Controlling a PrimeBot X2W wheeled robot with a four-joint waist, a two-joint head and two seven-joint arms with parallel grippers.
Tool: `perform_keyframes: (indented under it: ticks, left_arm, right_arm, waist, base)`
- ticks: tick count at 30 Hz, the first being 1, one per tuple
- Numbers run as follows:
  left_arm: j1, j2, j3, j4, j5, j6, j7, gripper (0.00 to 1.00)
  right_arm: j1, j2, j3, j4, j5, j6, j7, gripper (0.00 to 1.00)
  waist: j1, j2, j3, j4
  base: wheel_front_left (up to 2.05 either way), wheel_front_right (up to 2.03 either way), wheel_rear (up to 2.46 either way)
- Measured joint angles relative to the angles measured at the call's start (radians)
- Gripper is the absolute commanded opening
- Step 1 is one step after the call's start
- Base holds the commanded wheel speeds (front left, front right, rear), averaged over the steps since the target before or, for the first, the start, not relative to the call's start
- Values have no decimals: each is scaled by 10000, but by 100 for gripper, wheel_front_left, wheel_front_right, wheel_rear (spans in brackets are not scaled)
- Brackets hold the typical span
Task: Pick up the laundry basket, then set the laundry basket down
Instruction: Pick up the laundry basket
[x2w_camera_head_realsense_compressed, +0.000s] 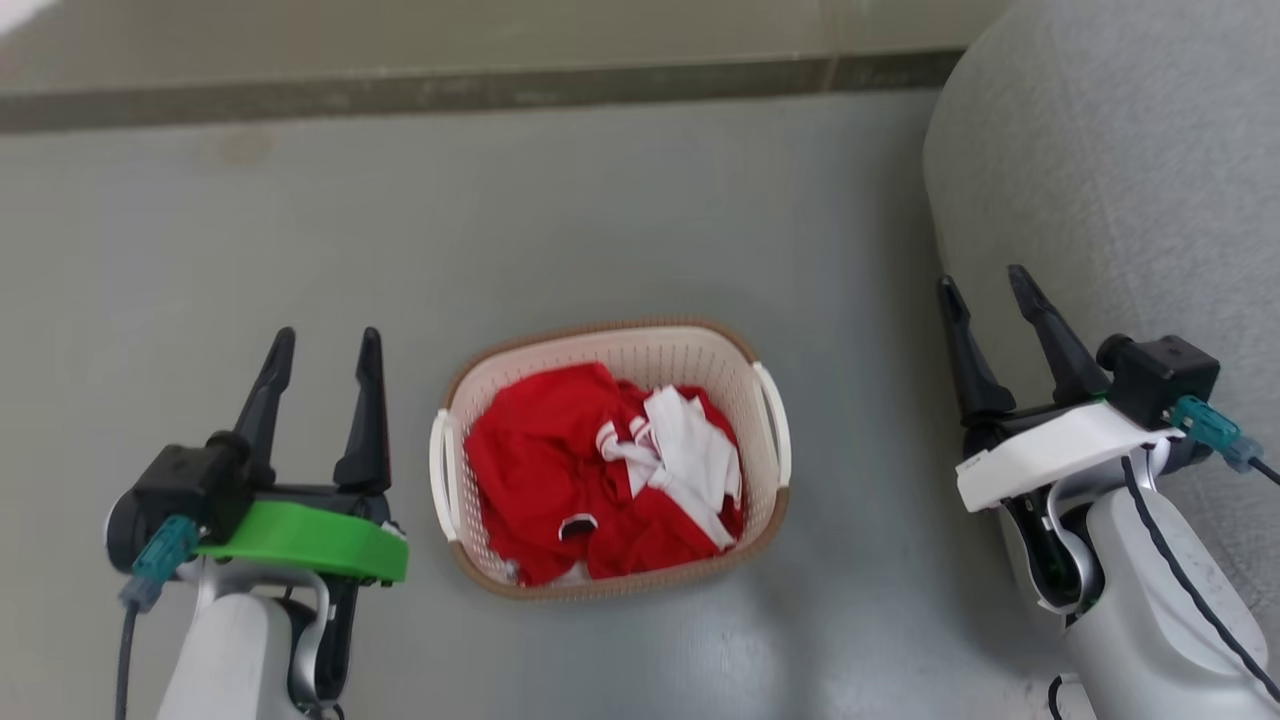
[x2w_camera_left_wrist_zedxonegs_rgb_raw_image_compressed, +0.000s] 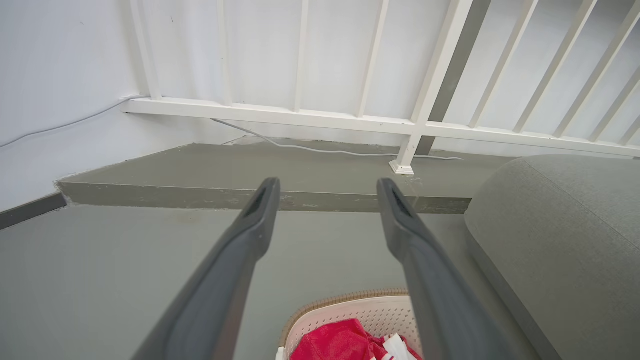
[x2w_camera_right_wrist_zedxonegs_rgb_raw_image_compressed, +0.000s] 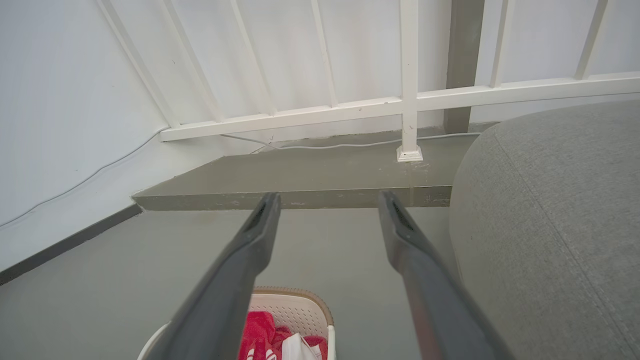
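The laundry basket stands on the grey floor between my arms, cream-white and perforated with a brown rim and white side handles. Red and white clothes fill it. My left gripper hangs open to the basket's left, clear of its handle. Over on the other side, my right gripper is open and apart from the basket. In the left wrist view the basket peeks in at the bottom edge between the fingers. The right wrist view has the basket low, beside the left finger.
A grey upholstered seat bulges in close by my right gripper. A raised grey step runs across the far side, with a white railing and a white cable on it. A white wall stands to the left.
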Motion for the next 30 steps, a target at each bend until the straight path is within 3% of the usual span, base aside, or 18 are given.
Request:
perform_keyframes:
  ticks: [11, 30]
  left_arm:
    - [-1175, -33, -487, 1103, -405, -48, 0, 100]
    - [-3879, -130, -811, 4863, -614, -104, 48, 100]
  right_arm:
    - [-839, -205, 326, 1381, -71, 56, 0, 100]
    - [-3304, -174, 1333, 3718, 6, 146, 67, 100]
  waist:
    - [1, 0, 1448, 39]
    - [1, 0, 4175, 277]
  base:
    - [0, 0, 0]
    - [0, 0, 0]
